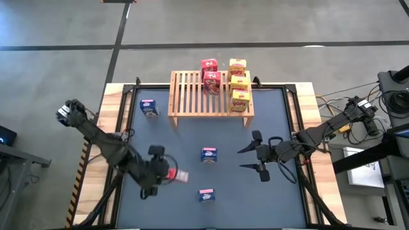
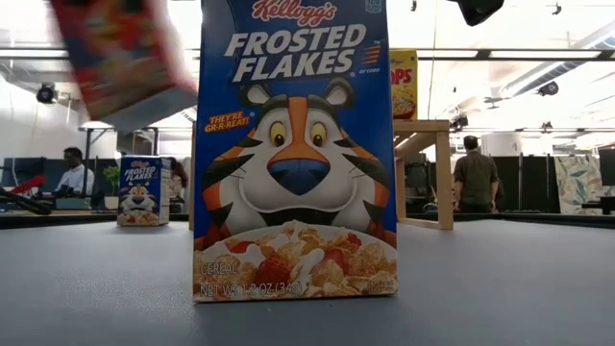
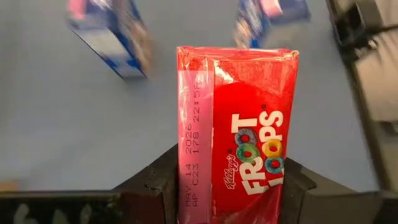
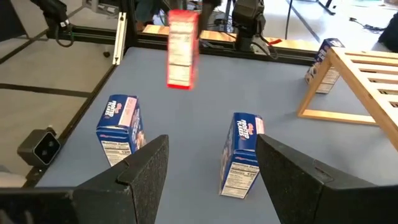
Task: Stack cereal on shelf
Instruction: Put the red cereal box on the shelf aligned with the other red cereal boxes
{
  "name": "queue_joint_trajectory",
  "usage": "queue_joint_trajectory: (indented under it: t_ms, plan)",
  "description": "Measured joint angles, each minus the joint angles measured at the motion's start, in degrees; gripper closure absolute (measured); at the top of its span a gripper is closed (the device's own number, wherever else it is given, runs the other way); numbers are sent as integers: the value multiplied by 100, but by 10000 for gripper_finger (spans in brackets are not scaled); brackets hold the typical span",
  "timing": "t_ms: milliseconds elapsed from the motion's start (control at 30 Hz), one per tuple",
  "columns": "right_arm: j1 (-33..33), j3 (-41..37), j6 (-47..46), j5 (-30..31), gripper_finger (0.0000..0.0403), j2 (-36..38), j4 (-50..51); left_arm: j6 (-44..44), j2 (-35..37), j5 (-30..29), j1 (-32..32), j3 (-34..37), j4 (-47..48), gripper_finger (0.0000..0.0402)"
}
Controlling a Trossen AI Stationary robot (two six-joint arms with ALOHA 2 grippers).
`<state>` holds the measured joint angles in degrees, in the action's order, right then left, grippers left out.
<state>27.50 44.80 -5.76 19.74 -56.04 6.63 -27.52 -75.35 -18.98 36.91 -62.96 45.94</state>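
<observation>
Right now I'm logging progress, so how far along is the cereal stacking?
Done: two red boxes and three yellow boxes sit on the shelf. In hand: the left gripper holds a red Froot Loops box. Left: three blue boxes on the table. The right gripper waits open nearby.

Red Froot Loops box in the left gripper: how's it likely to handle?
The red Froot Loops box is thin cardboard, so probably light and crushable under a hard squeeze. The left gripper clamps only its upper end, so it may pivot. Tall and narrow, it likely tips easily once set down.
</observation>
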Motion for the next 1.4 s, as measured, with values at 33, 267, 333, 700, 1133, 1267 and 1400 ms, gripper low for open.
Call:
queue_joint_trajectory:
  t_ms: [33,267,333,700,1133,1267,1400]
  plan:
    - [-1,0,7,4,174,-1,0,275,97,-5,-181,0,-64,255]
    - [-1,0,44,144,174,-1,2,2034,672,34,-1538,0,-797,255]
    - [-1,0,44,150,174,-1,2,2442,777,191,-1962,0,-1020,255]
    - [-1,-2,-26,437,174,-1,7,3602,699,1944,-4279,-447,-1216,255]
    - [-3,-2,-219,580,174,-1,7,4854,-1415,2223,-5218,-3593,1000,255]
    - [-3,-2,-236,641,174,-1,9,5036,-2209,2252,-5412,-4732,2002,255]
    - [1,-2,-334,714,174,-1,10,5106,-2861,2260,-5649,-5640,2494,255]
